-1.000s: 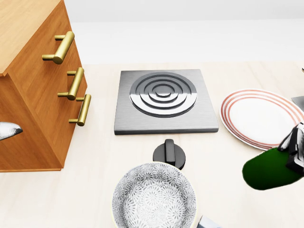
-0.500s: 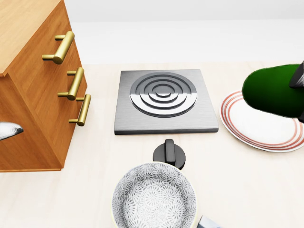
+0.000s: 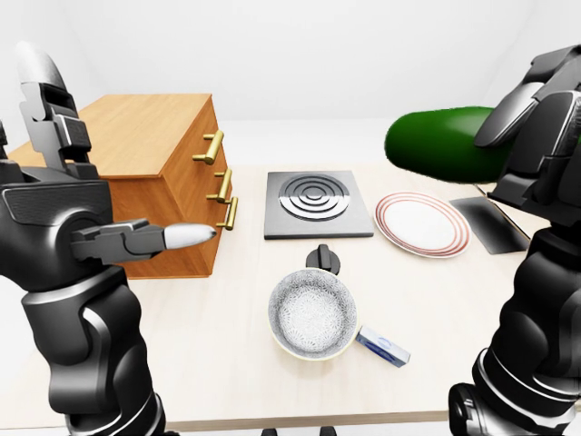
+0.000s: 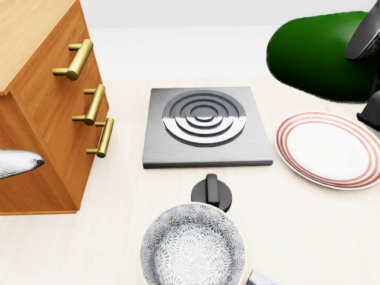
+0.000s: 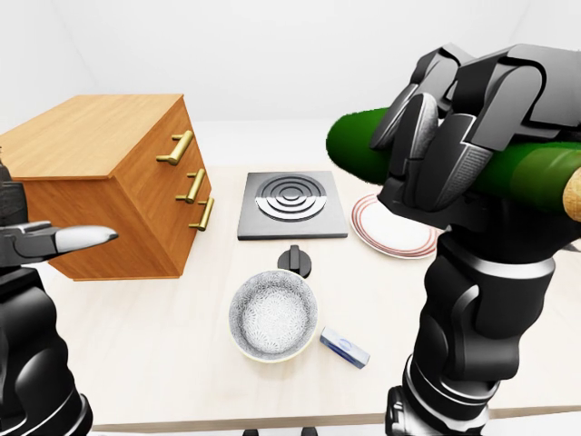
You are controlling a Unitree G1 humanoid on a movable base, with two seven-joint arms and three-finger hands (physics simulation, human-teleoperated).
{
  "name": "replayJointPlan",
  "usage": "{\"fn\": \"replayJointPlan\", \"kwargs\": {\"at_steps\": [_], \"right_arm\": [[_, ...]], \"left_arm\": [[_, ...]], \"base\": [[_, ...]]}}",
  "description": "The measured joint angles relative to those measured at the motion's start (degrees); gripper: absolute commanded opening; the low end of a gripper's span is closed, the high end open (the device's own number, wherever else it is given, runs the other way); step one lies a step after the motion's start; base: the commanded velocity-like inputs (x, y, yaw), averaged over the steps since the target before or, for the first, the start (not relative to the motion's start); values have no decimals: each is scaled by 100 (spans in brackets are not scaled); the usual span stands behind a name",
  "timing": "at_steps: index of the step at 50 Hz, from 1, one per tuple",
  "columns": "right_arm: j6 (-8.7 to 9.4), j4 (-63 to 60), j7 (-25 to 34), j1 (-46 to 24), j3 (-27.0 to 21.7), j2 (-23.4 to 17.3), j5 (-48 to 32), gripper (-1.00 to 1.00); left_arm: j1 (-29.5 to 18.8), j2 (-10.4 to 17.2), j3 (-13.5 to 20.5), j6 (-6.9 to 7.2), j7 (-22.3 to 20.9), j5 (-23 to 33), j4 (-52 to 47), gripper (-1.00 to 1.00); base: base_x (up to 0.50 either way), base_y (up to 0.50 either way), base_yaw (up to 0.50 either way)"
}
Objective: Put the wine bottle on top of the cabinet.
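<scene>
Aloft at 2 o'clock: wine bottle clamped in right hand.
Lies nearly level, base toward 9 o'clock, above plate; left hand pinched closed beside cabinet.

Layout of your table as the left-eye view shows it.
Your right hand grips the wine bottle lying sideways, above the plate. Left of your fingers lies the burner plate, then the cabinet; below them the knob, the bowl, and a small box. Your left hand hangs beside the cabinet.
</scene>
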Motion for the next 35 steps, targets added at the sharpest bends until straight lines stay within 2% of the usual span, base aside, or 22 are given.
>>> {"fn": "replayJointPlan", "kwargs": {"at_steps": [19, 35], "right_arm": [[0, 141, 129, -380, 534, 410, -363, -100], [0, 329, 226, -542, 813, 681, -558, -100]], "left_arm": [[-366, -219, -565, 0, -127, 750, 484, 100], [-591, -673, -1224, 0, -392, 1843, 1374, 100]], "base": [[0, 0, 0], [0, 0, 0]]}}
